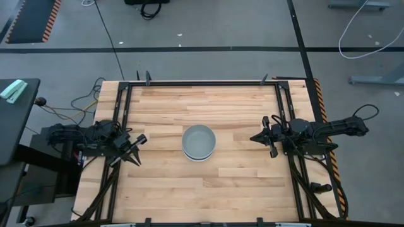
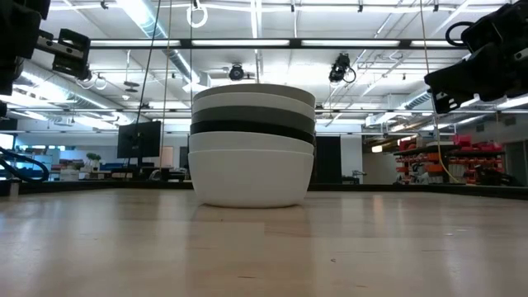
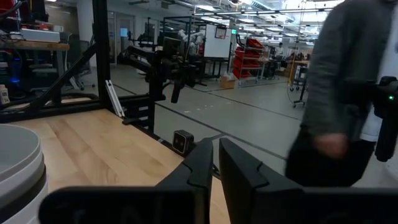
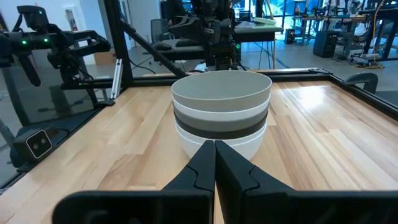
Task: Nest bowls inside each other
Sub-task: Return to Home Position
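Several bowls stand nested in one stack (image 1: 199,142) at the middle of the table, its bottom white bowl (image 2: 252,177) resting on the wood. Above that come a white, a black, a dark grey and a white bowl, with a mid grey bowl (image 4: 221,90) on top. My left gripper (image 1: 137,149) hovers shut at the table's left side, well clear of the stack, which shows at the edge of the left wrist view (image 3: 18,168). My right gripper (image 4: 214,155) hovers shut at the table's right side, pointing at the stack from a distance.
Bare wooden table top (image 1: 208,189) lies all around the stack. A black metal frame (image 1: 202,83) runs along the table's edges. A person in a grey top (image 3: 354,93) stands beyond the table in the left wrist view.
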